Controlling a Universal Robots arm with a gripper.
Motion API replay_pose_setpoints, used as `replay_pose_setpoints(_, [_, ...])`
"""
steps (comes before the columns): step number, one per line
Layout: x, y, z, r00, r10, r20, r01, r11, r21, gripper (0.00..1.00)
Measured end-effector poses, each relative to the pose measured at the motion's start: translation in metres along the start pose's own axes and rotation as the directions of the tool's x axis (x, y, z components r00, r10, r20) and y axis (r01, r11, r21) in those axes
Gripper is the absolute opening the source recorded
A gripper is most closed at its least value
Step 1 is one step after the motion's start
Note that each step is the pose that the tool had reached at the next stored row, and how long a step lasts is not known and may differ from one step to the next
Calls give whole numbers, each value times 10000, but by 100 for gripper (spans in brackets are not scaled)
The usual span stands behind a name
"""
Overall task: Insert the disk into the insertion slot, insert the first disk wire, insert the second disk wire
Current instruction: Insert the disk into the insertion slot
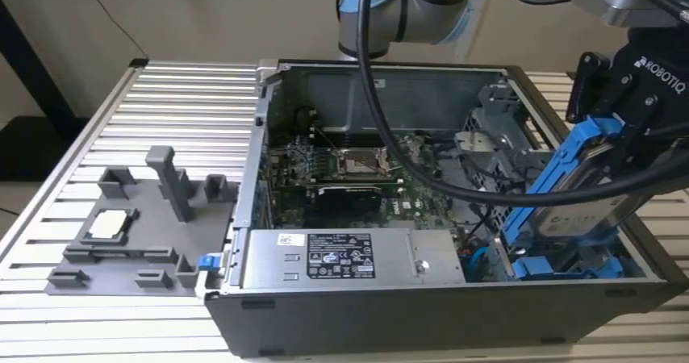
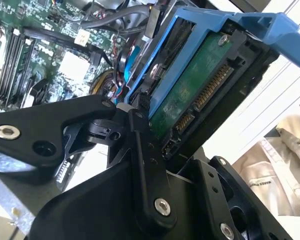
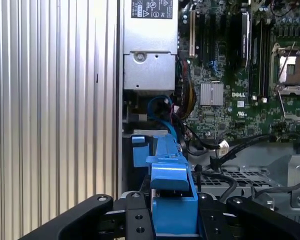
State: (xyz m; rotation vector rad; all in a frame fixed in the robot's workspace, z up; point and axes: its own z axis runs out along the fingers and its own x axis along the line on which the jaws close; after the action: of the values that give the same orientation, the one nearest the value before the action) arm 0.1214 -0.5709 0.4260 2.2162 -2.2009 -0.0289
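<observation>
A ribbed aluminium table (image 1: 183, 97) spreads beneath the gripper (image 1: 608, 133) and runs well away from it toward the exterior view's left. In the first wrist view its slats (image 3: 55, 100) lie just beside the gripper. Behind the gripper rises a plain cream wall (image 1: 215, 16), unevenly lit. Far from the gripper, past the table's corner on the exterior view's left, a dark post (image 1: 32, 56) stands over a dim area (image 1: 27, 149) below table level. In the second wrist view a crumpled pale cloth (image 2: 285, 165) lies near the gripper in bright light.
</observation>
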Motion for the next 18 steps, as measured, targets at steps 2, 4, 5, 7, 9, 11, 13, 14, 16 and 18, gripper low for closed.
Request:
replay_pose_setpoints(2, [0, -4, 18, 10000, 1, 19, -1, 10000, -1, 33])
replay_pose_setpoints(4, [0, -7, 36, 10000, -1, 32, 1, 10000, -1, 33])
replay_pose_setpoints(5, [0, -8, 46, 10000, 0, 37, 0, 10000, -1, 33])
replay_pose_setpoints(7, [0, -10, 63, 10000, -1, 47, 1, 10000, -2, 33])
replay_pose_setpoints(9, [0, -14, 77, 10000, -1, 51, 1, 10000, -10, 33])
replay_pose_setpoints(11, [1, -19, 91, 10000, -2, 57, 2, 10000, -24, 33])
replay_pose_setpoints(13, [4, -28, 104, 10000, -2, 60, 2, 10000, -38, 33])
replay_pose_setpoints(14, [7, -33, 109, 10000, -1, 62, 2, 10000, -47, 33])
replay_pose_setpoints(16, [16, -48, 121, 10000, -1, 77, 2, 10000, -63, 33])
replay_pose_setpoints(18, [25, -56, 135, 10000, -1, 89, 2, 10000, -76, 33])
